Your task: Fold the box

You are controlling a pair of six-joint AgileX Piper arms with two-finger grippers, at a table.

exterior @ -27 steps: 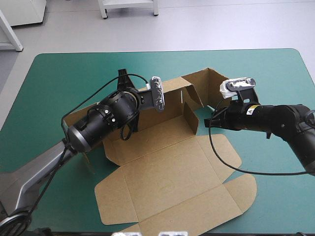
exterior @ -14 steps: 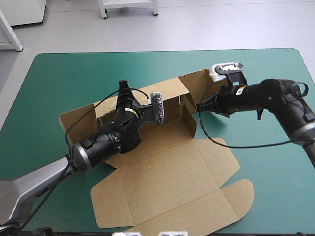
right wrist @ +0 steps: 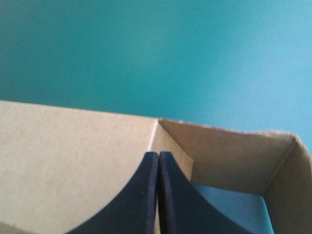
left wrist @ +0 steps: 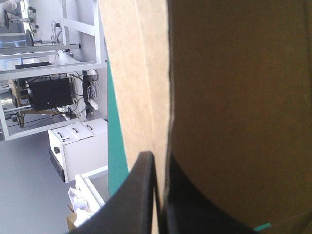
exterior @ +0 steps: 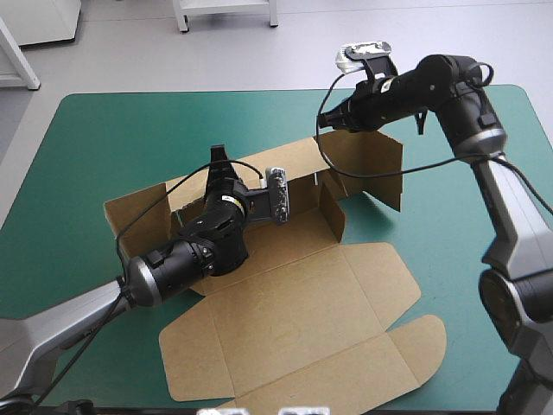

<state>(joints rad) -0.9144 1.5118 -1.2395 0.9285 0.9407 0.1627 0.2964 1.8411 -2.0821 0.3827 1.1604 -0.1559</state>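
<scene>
teal-green cover [exterior: 104,130] filled the table top in the high view, and the brown box [exterior: 285,251] sat about mid-table, part folded. its lid panel [exterior: 302,346] with rounded tuck flaps lay flat toward the near edge, and the base panel lay flat behind it. the long rear wall [exterior: 298,160] stood upright along the far side. the left end flap [exterior: 138,212] stood raised at the box's left end. the right end flap [exterior: 376,164] stood raised at the right end, swung outward. a shorter inner flap [exterior: 334,207] stood just inside it. the left gripper [exterior: 218,160] came in from the near left over the base and sat on the rear wall's top edge, left of the wall's middle. in the left wrist view its black fingers [left wrist: 136,200] were all but closed, pinching the board edge, one finger on each face of the wall, with a strip of the cover showing beside the wall. the right gripper [exterior: 327,124] reached in from the right, raised above the table, at the far right corner of the box by the top of the right end flap. in the right wrist view its two fingers [right wrist: 141,195] were pressed nearly together in a pointed arch. a thin pale sliver of board showed between them, and the tips sat on a crease between a broad board face and an inside corner. bare cover lay beyond the box there. the two grippers were well apart.
</scene>
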